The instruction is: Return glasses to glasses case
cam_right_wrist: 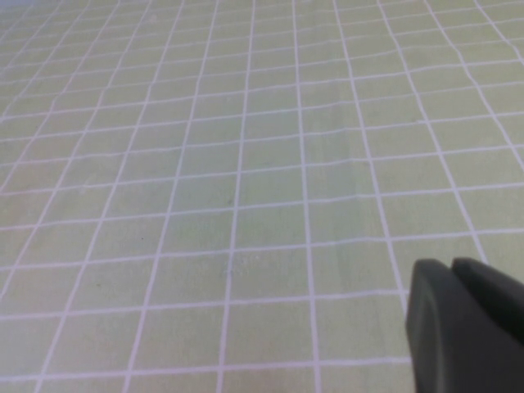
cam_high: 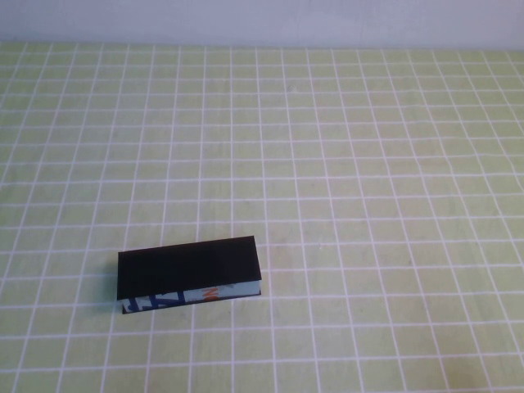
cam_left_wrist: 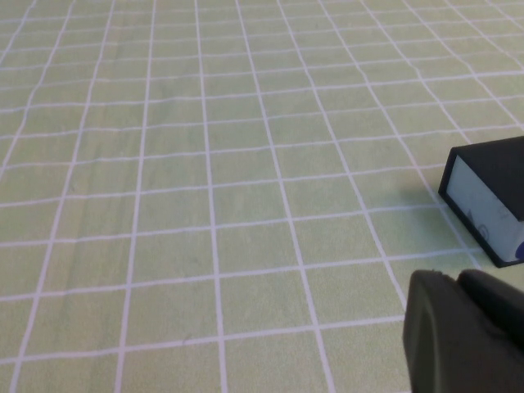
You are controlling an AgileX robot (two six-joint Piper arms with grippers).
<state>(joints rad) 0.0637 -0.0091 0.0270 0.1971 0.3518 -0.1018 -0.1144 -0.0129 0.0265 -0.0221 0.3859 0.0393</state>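
The glasses case [cam_high: 188, 270] is a black box with its flat lid shut and a white front strip with blue and orange print. It lies on the table left of centre, near the front. The glasses are out of view. No arm shows in the high view. In the left wrist view my left gripper [cam_left_wrist: 458, 280] is shut and empty, low over the cloth, with one end of the case [cam_left_wrist: 490, 196] a short way beyond it, not touching. In the right wrist view my right gripper [cam_right_wrist: 452, 266] is shut and empty over bare cloth.
A green cloth with a white grid [cam_high: 344, 180] covers the whole table. A pale wall [cam_high: 262, 20] runs along the table's far edge.
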